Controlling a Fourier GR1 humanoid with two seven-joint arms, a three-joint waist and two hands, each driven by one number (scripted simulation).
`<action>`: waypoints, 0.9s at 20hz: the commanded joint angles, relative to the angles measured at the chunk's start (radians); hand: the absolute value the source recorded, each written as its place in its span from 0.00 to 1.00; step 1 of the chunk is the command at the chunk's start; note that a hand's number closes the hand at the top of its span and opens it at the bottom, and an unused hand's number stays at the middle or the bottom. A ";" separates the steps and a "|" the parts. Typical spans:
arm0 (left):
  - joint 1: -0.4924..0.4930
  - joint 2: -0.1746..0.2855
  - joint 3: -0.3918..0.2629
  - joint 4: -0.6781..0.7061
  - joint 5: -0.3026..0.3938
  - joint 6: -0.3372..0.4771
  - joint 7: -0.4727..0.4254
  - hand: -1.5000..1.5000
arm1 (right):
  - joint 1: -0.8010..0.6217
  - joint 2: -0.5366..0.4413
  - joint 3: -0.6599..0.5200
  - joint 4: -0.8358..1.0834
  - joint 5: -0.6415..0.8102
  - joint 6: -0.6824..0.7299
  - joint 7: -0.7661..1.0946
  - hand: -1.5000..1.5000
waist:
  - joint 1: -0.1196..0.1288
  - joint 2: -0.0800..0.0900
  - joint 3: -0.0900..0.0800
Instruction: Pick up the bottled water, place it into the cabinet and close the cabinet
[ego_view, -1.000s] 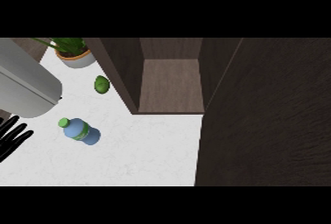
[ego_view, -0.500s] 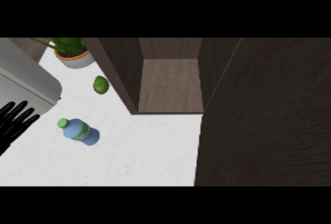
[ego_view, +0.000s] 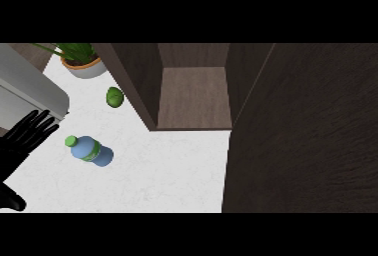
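The bottled water (ego_view: 90, 151) is a clear blue bottle with a green cap and label, standing on the white counter left of centre. My left hand (ego_view: 21, 145) shows at the left edge, black, with fingers straight and spread, pointing up and to the right. Its fingertips stop a short way left of the bottle's cap and do not touch it. The dark wood cabinet (ego_view: 192, 97) stands open behind the bottle, its shelf bare. Its door (ego_view: 303, 130) is swung out and fills the right side. My right hand does not show.
A potted plant (ego_view: 81, 64) stands at the back left. A small green fruit (ego_view: 114, 96) lies by the cabinet's left wall. A grey rounded object (ego_view: 29, 95) sits at the left edge above my hand. White counter (ego_view: 162, 175) stretches in front of the cabinet.
My left hand has come up and to the right along the left edge, closer to the bottle. The bottle and the cabinet door have not moved.
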 joint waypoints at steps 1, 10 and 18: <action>-0.083 0.026 -0.009 0.163 -0.140 -0.039 -0.144 0.00 | -0.015 0.028 0.041 0.004 0.035 -0.028 -0.001 0.00 | -0.003 0.001 -0.001; -0.180 0.022 -0.075 0.475 -0.333 0.070 -0.358 0.00 | 0.065 -0.003 0.051 0.007 0.027 0.030 -0.078 0.00 | -0.017 0.004 -0.002; -0.213 0.006 -0.120 0.637 -0.371 0.061 -0.456 0.00 | 0.069 0.003 0.061 -0.021 0.032 0.003 -0.053 0.00 | -0.026 0.010 -0.004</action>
